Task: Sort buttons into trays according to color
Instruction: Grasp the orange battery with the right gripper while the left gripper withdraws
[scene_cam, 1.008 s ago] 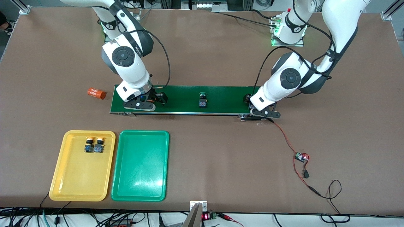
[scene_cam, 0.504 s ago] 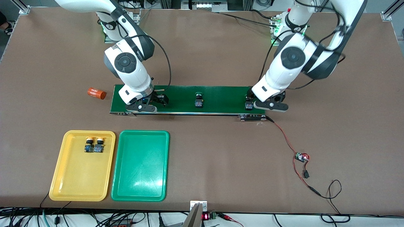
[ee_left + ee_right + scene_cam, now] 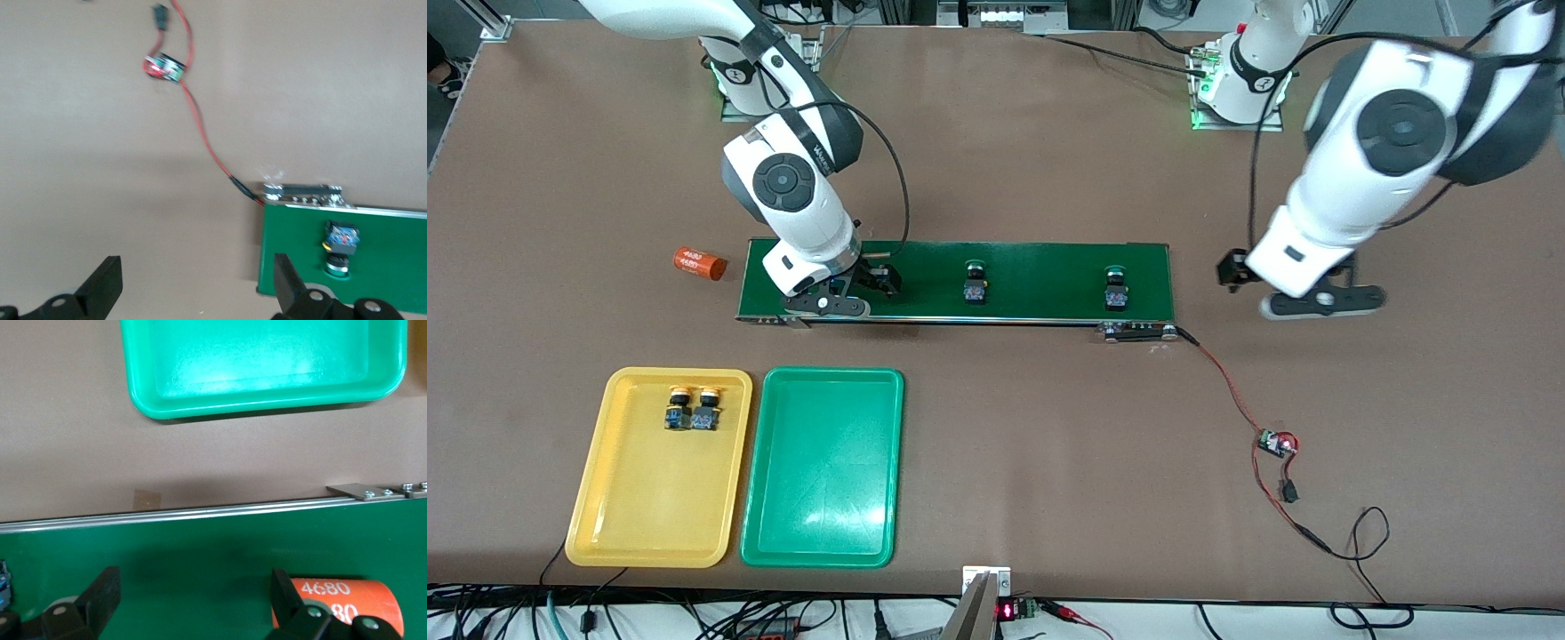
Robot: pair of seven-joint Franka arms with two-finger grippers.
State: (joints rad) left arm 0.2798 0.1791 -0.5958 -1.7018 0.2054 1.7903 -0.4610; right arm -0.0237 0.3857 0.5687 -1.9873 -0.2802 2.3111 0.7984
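Four buttons show in all. Two yellow-capped buttons (image 3: 693, 407) sit side by side, touching or nearly so, in the yellow tray (image 3: 618, 524), in the end of it farther from the front camera; most of that tray is bare. Two green-capped buttons lie well apart on the dark green belt (image 3: 1040, 267): one (image 3: 975, 285) near the middle, the other (image 3: 1114, 290) (image 3: 339, 243) near the end toward the left arm, close to the belt's edge there. The green tray (image 3: 823, 533) (image 3: 220, 407) lies just beside the yellow one, toward the left arm's end, and holds nothing. Bare table (image 3: 1049, 444) lies between the belt and the two trays.

The right hand (image 3: 852, 289) (image 3: 193, 600) hangs low over the belt's end toward the right arm, fingers spread with nothing between them. One orange cylinder (image 3: 698, 263) (image 3: 343, 607) with white print lies on the table just off that end of the belt; in the right wrist view another, on the belt, is partly cut off by a finger.

The left hand (image 3: 1285, 289) (image 3: 197, 287) is over bare table just off the belt's other end, blurred in the front view, its fingers spread and empty. A red wire (image 3: 1232, 396) (image 3: 210, 143) runs from the belt's corner to a small circuit board (image 3: 1276, 442) (image 3: 162, 67).
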